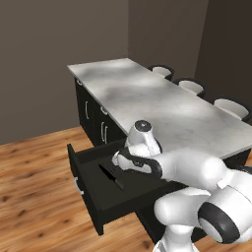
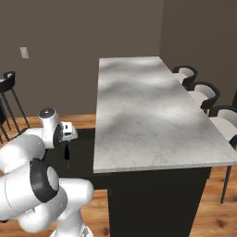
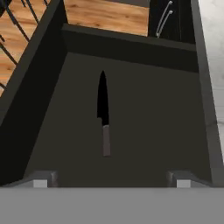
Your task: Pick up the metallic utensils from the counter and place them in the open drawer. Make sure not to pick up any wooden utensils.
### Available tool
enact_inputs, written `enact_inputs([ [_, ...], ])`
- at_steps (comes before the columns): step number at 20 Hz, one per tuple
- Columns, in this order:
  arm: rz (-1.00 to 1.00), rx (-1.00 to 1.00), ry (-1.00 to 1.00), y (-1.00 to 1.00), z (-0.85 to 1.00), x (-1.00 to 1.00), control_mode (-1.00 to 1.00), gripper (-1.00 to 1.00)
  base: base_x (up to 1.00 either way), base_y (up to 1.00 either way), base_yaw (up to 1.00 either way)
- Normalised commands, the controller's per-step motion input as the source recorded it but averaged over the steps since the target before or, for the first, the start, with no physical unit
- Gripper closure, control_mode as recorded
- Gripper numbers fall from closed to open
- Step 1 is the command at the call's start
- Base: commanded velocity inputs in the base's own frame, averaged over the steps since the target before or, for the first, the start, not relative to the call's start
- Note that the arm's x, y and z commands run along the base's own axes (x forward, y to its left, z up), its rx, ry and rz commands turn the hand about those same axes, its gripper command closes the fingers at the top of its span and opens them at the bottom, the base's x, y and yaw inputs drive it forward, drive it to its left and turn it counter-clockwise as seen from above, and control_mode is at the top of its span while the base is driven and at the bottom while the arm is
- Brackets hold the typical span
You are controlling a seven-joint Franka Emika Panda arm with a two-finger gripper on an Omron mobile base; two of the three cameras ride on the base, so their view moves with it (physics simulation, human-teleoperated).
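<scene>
A slim black knife (image 3: 103,113), one of the metallic utensils, lies flat on the floor of the open black drawer (image 3: 127,46), with its point towards the far wall. My gripper (image 3: 111,179) hangs open just above the knife's handle end and holds nothing. From the base, the knife (image 1: 111,176) shows inside the pulled-out drawer (image 1: 81,189), under my gripper (image 1: 129,160). In the right base view the gripper (image 2: 68,132) sits left of the pale marbled counter (image 2: 139,115), above the knife (image 2: 68,152). The wooden utensils are out of view.
Black cabinet doors with silver handles (image 1: 103,130) stand beyond the drawer. Dark stools with white seats (image 2: 196,90) line the counter's far side, and another stool (image 2: 7,92) stands at the left. Wooden floor (image 1: 34,197) lies beside the drawer.
</scene>
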Motion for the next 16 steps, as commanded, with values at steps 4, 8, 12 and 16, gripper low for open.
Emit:
enact_inputs([
  [4,0.0,0.15,-0.22,-0.25,1.0,-0.41,-1.0,-1.0,0.0,0.0,0.0],
  [8,0.0,0.12,-0.24,-0.18,1.0,-0.46,-1.0,-1.0,0.0,0.0,0.0],
  [12,0.0,0.04,-0.17,-0.24,1.0,-0.42,-1.0,-1.0,0.0,0.0,0.0],
  [16,0.0,0.0,-0.08,-0.22,1.0,-0.39,-1.0,-1.0,0.0,0.0,0.0],
])
